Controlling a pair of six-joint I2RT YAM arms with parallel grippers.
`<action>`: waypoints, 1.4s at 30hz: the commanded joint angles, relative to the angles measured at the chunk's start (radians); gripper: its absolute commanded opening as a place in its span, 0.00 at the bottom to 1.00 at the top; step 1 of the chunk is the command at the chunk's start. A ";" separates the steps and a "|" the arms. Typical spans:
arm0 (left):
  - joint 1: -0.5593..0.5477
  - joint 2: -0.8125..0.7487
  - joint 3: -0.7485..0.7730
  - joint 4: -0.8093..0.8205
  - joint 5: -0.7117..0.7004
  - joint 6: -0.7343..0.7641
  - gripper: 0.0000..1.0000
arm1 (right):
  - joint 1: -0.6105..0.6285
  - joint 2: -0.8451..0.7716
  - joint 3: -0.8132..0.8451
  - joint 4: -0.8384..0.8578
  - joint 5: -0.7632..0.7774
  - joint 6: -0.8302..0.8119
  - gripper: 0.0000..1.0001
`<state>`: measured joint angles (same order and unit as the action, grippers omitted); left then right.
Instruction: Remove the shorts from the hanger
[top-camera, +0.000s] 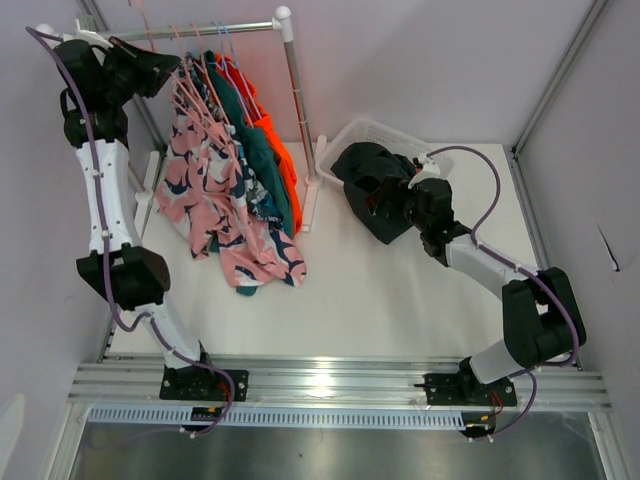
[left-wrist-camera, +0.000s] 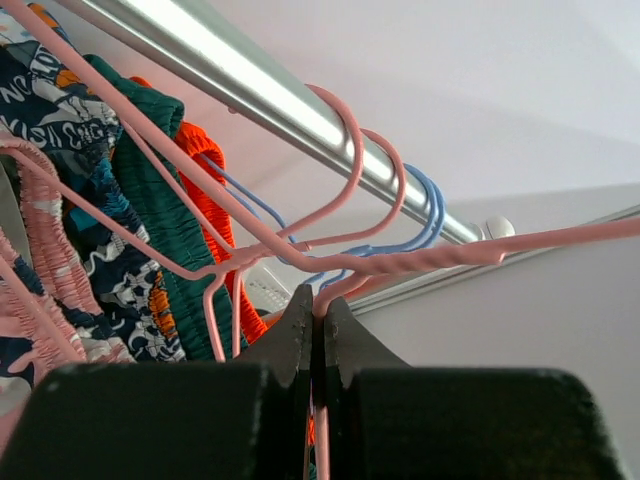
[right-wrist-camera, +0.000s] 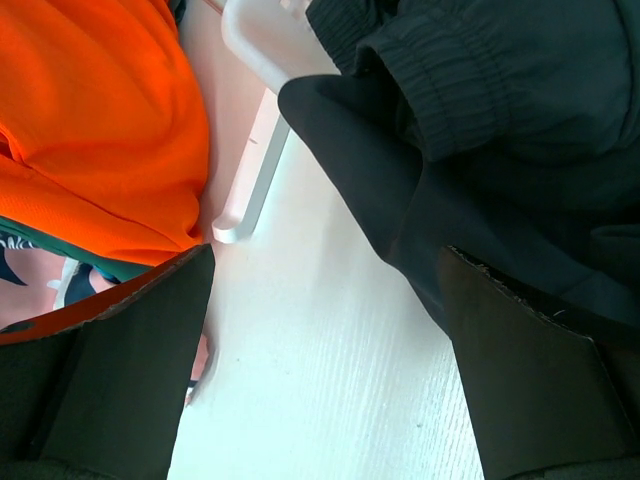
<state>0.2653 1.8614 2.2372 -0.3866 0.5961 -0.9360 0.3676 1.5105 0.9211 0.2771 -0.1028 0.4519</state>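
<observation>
Several shorts hang on wire hangers from the rail (top-camera: 200, 32): pink shark-print (top-camera: 215, 190), navy with orange print (top-camera: 262, 197), teal (top-camera: 262, 155) and orange (top-camera: 285, 150). My left gripper (top-camera: 170, 75) is up at the rail, shut on a pink hanger's wire (left-wrist-camera: 400, 262) just below its twisted neck (left-wrist-camera: 320, 310). Black shorts (top-camera: 365, 170) lie heaped against the white basket (top-camera: 385, 125). My right gripper (top-camera: 395, 205) is open and empty low over the table, the black shorts (right-wrist-camera: 480, 150) on its right and the orange shorts (right-wrist-camera: 100, 120) on its left.
The rack's upright post (top-camera: 297, 110) and white foot (right-wrist-camera: 255, 175) stand between the hanging shorts and the basket. Pink and blue hanger hooks (left-wrist-camera: 425, 200) crowd the rail (left-wrist-camera: 250, 90). Walls close in left, back and right.
</observation>
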 joint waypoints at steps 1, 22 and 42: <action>-0.011 0.022 0.071 -0.049 -0.041 -0.035 0.00 | 0.008 -0.041 -0.018 0.051 0.012 -0.004 0.99; -0.028 0.082 0.036 -0.176 -0.144 -0.049 0.19 | 0.036 -0.019 -0.053 0.068 0.015 0.001 0.99; -0.017 0.144 0.157 -0.156 -0.104 -0.126 0.00 | 0.045 -0.055 -0.091 0.070 0.017 0.004 0.99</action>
<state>0.2489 2.0174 2.3329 -0.5770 0.4568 -1.0283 0.4065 1.4879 0.8375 0.3016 -0.0952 0.4522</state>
